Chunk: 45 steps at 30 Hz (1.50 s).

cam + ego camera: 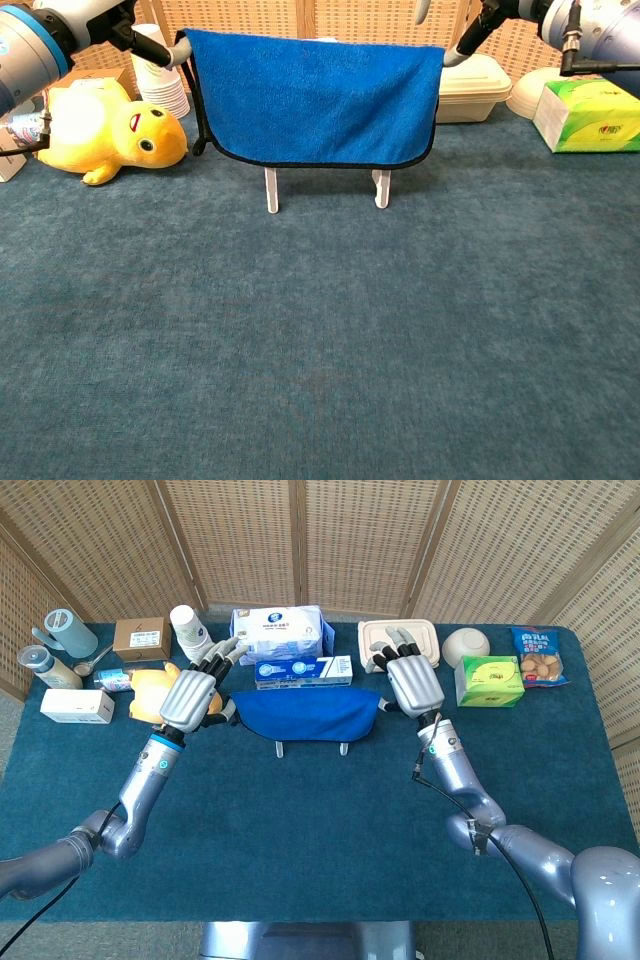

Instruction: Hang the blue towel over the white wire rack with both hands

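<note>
The blue towel (305, 712) (310, 95) is held over the white wire rack, of which only the feet (279, 748) (270, 190) show below its hem. It hangs stretched flat, wider than the rack. My left hand (190, 693) (150, 40) pinches the towel's left top corner, its other fingers spread out. At the opposite end my right hand (413, 683) (470, 35) pinches the right top corner in the same way. Both hands are level with the top of the rack.
A yellow plush duck (150, 692) (110, 130) lies just left of the rack, under my left hand. Behind the rack stand paper cups (190, 630), a tissue pack (280, 630), a white food box (400, 638), a bowl (466, 643) and a green tissue box (488, 678).
</note>
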### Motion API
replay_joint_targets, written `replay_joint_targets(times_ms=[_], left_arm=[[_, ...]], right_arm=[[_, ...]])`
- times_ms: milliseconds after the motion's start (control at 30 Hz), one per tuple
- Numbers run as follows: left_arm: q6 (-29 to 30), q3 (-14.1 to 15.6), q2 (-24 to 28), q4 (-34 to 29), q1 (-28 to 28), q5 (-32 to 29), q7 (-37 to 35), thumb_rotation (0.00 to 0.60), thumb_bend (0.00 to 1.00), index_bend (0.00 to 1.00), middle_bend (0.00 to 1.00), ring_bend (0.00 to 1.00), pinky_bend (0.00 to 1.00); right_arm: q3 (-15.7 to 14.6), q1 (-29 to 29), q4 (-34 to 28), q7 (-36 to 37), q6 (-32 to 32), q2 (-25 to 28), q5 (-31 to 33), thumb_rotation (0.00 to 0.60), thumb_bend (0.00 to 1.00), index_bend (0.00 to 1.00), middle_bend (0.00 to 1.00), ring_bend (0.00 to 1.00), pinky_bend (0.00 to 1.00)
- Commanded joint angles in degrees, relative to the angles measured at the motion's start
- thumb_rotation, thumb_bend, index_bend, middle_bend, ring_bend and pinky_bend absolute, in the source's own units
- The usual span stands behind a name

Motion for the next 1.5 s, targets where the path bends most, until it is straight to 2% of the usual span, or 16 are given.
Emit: replay_joint_targets(times_ms=[33, 433, 833, 1133, 1300, 1500], left_arm=[[-0.2, 0.2, 0.5, -0.4, 0.2, 0.0, 0.3, 0.600, 0.61, 0.02, 0.00, 0.00, 0.00], [-3.1, 1.5, 4.0, -4.2, 0.8, -1.3, 5.9, 0.600, 0.55, 0.00, 0.00, 0.00, 0.00], [-7.9, 1.8, 8.1, -9.7, 0.8, -6.0, 14.2, 0.600, 0.53, 0.00, 0.00, 0.00, 0.00], [-10.7, 2.2, 12.2, -14.9, 0.3, -10.5, 23.0, 0.600, 0.49, 0.00, 0.00, 0.00, 0.00], [-8.7, 1.8, 12.8, -16.7, 1.2, -10.4, 22.2, 0.600, 0.47, 0.00, 0.00, 0.00, 0.00], [-2.7, 0.4, 13.4, -19.2, 4.8, -8.3, 14.0, 0.600, 0.46, 0.00, 0.00, 0.00, 0.00]], right_arm=[[-0.4, 0.1, 0.4, -0.4, -0.1, 0.1, -0.5, 0.600, 0.17, 0.41, 0.24, 0.02, 0.00], [-1.7, 0.2, 1.0, -2.1, -0.4, 0.9, -1.9, 0.600, 0.14, 0.39, 0.24, 0.00, 0.00], [-2.1, -0.2, 0.4, -3.4, -0.2, 2.3, -2.3, 0.600, 0.14, 0.38, 0.22, 0.00, 0.00], [-2.4, -1.1, -1.8, -4.7, 0.3, 4.0, -2.2, 0.600, 0.14, 0.37, 0.22, 0.00, 0.00], [-2.3, -1.6, -3.0, -5.1, 0.8, 4.9, -2.1, 0.600, 0.14, 0.38, 0.22, 0.00, 0.00], [-1.9, -3.3, -6.0, -4.7, 3.0, 6.6, -1.9, 0.600, 0.14, 0.38, 0.22, 0.00, 0.00]])
